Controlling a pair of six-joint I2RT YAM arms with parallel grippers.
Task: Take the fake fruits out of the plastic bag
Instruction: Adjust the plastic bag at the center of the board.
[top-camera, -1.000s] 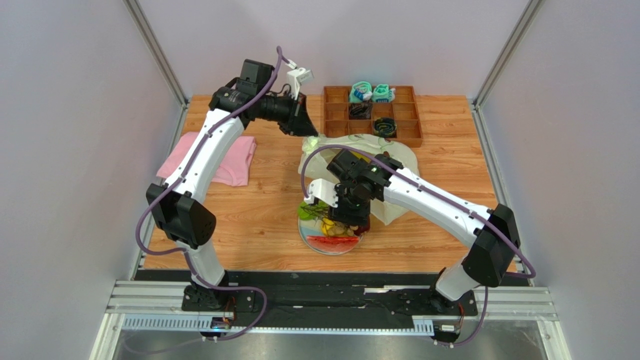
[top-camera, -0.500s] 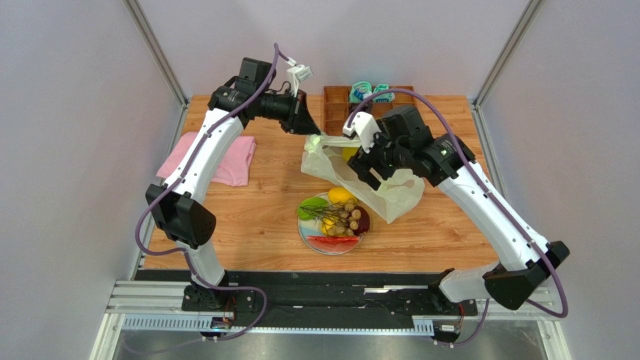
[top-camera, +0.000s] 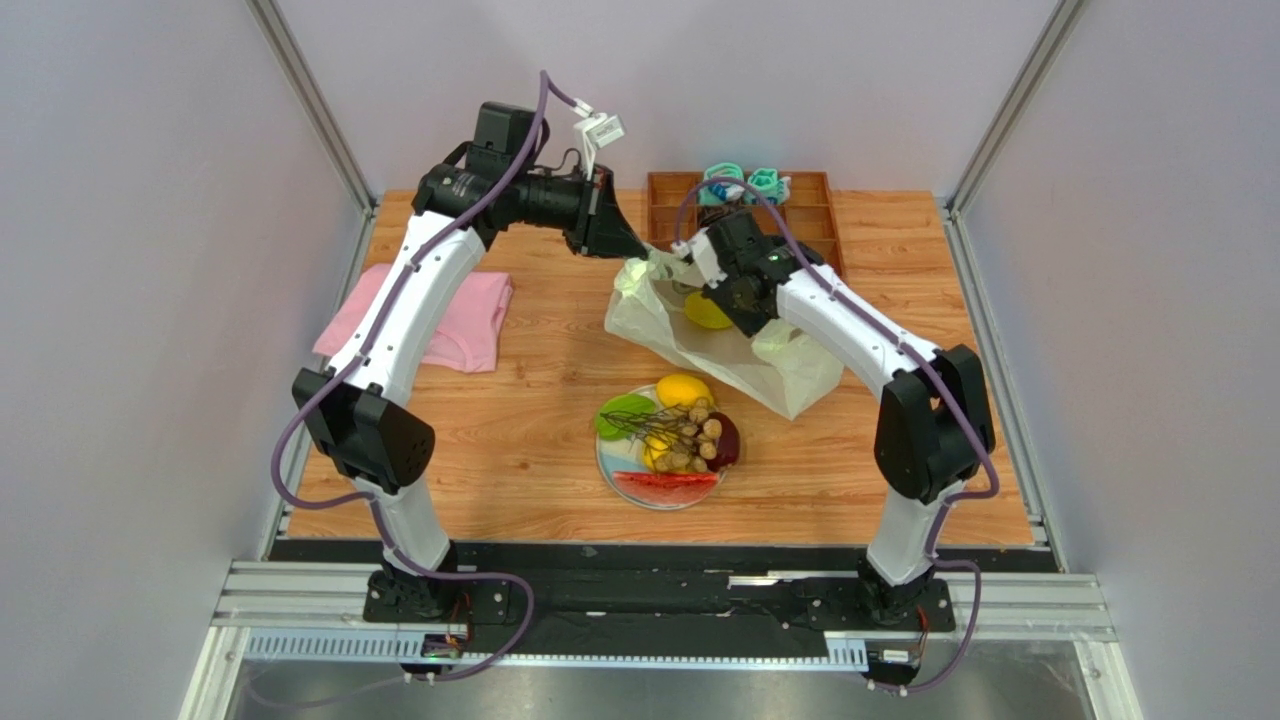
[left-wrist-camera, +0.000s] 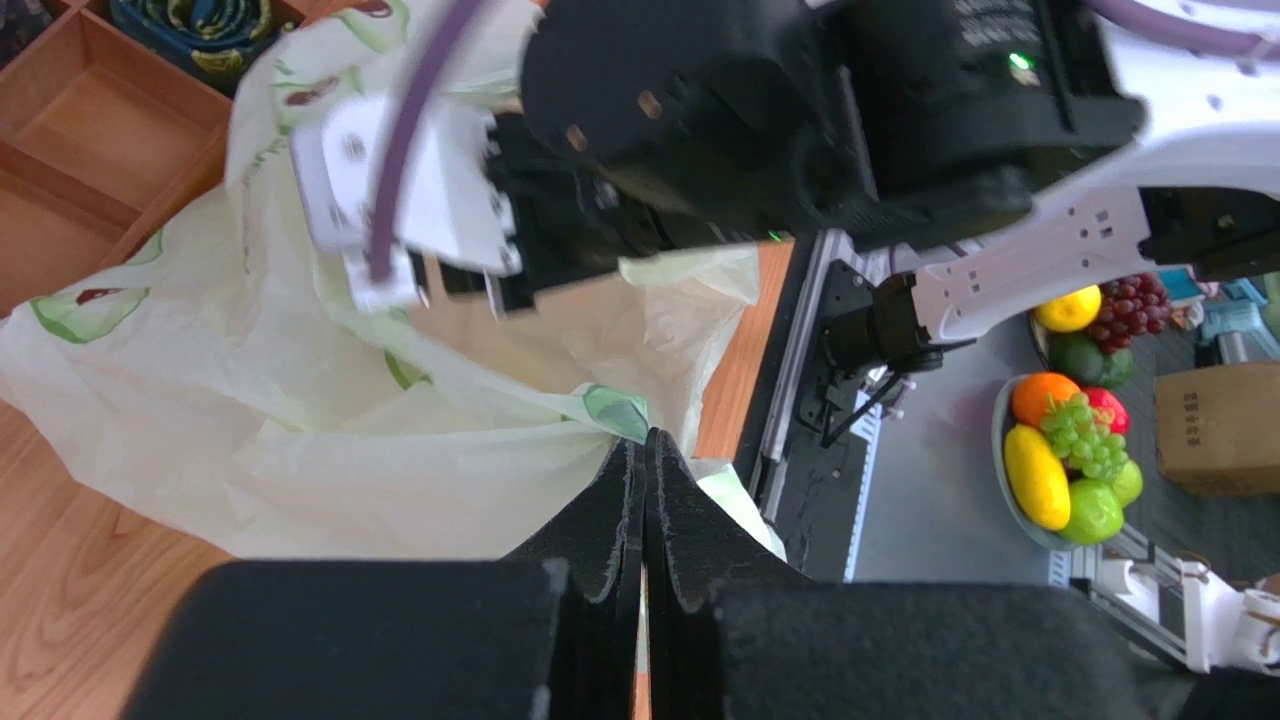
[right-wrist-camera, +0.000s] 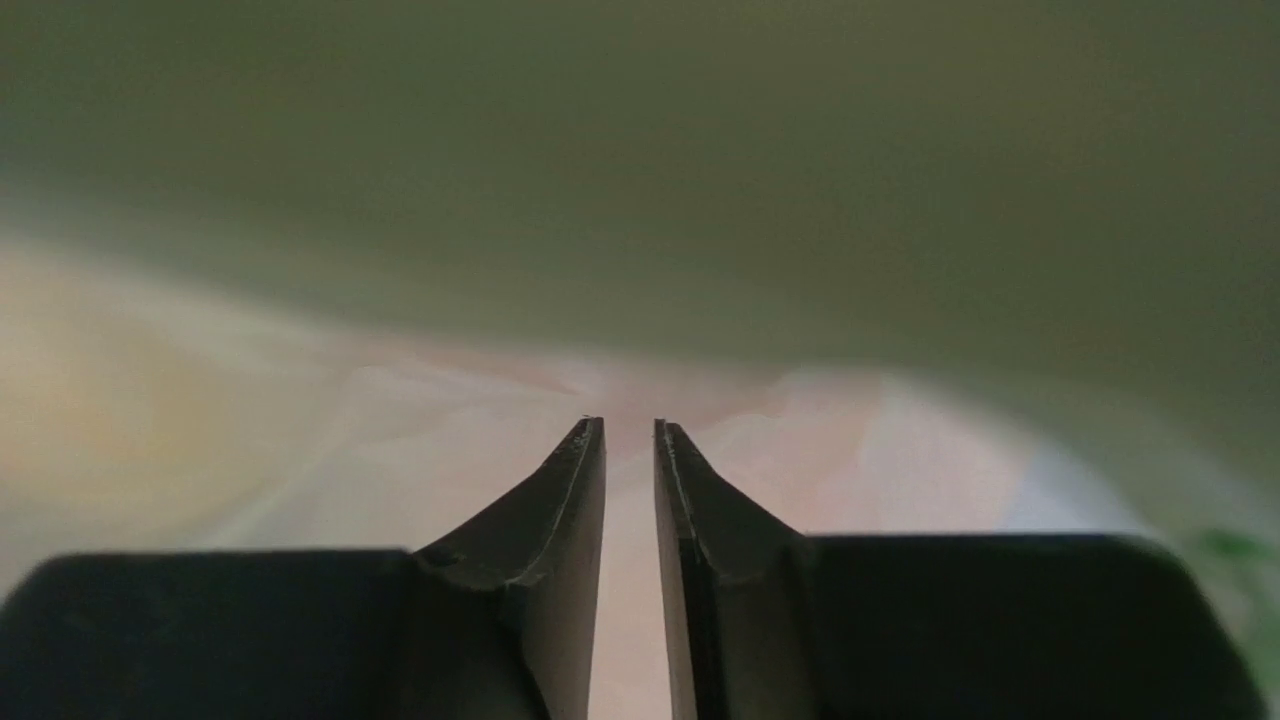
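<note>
Left tool (left-wrist-camera: 646, 446) pinches the crinkly, translucent plastic bag (left-wrist-camera: 301, 435).

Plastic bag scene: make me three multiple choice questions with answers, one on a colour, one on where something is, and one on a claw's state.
1. What colour is the toy fruit showing inside the thin translucent pale yellow-green plastic bag?
A) yellow
B) blue
C) black

2. Where is the pink folded cloth?
A) stuffed inside the bag
B) flat on the wooden table
C) rolled up on top of the bag

3. What state is the left claw in?
A) wide open
B) out of view
C) shut on the bag's edge

Answers:
1 A, since the top view shows a yellow shape in the bag.
2 B, since the cloth lies flat on the wood, apart from the bag.
3 C, since the left wrist view shows its fingers pinched together on the film.
</note>
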